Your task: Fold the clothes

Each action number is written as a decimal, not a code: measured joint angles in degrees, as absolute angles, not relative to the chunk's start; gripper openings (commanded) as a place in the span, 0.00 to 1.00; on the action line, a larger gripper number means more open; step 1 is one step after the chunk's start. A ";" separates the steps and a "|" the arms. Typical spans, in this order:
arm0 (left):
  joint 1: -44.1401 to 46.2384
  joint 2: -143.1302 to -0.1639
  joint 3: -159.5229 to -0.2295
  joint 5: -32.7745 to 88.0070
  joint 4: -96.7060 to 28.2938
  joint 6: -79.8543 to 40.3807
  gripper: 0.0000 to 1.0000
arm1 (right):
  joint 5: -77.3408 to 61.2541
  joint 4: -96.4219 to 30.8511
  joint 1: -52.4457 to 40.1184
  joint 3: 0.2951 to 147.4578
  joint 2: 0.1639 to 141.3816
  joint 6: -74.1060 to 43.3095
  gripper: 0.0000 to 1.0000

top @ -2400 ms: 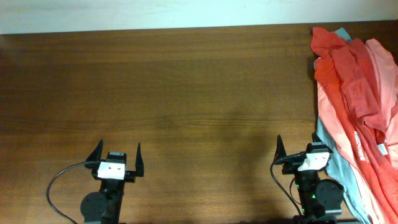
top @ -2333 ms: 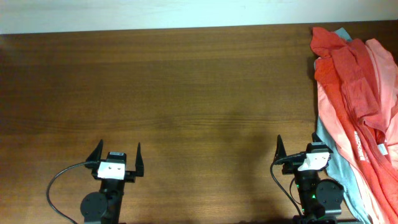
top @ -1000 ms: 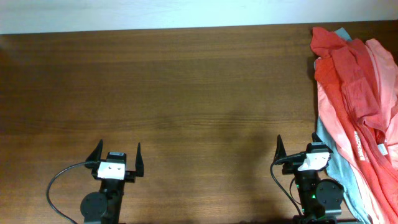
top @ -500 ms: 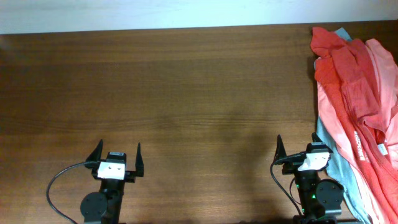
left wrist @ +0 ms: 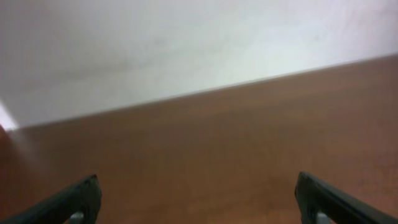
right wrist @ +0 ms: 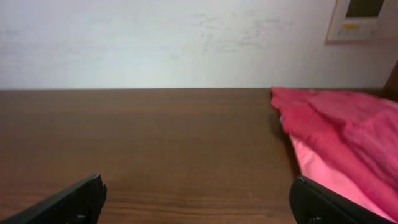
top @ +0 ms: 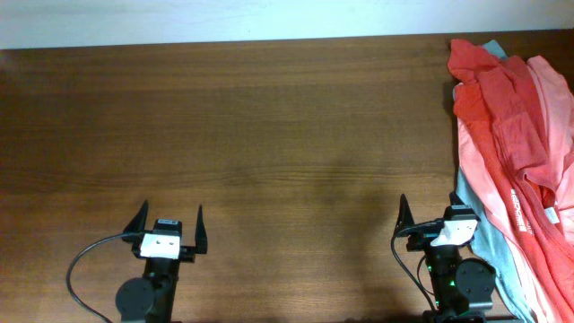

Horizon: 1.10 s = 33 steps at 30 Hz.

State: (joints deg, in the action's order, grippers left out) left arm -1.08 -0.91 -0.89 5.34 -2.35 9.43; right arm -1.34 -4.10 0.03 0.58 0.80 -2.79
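Note:
A pile of clothes [top: 516,135] lies along the table's right edge: red and coral-pink shirts over a light blue one [top: 491,244]. It also shows in the right wrist view [right wrist: 336,134] at the right. My left gripper [top: 169,215] is open and empty near the front left, far from the clothes; its fingertips show at the bottom corners of the left wrist view [left wrist: 196,196]. My right gripper [top: 429,205] is open and empty near the front right, its right finger beside the pile's edge; its wrist view [right wrist: 199,196] shows bare wood between the fingers.
The brown wooden table [top: 269,135] spreads from the left edge to the pile. A white wall [right wrist: 155,37] runs behind the far edge, with a small wall panel [right wrist: 364,18] at the upper right. Black cables [top: 85,260] trail from the grippers.

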 measured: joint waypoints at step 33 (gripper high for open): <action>-1.08 -57.95 -57.80 5.32 -46.13 0.10 0.99 | 3.68 -43.55 5.21 72.01 73.87 -1.52 0.99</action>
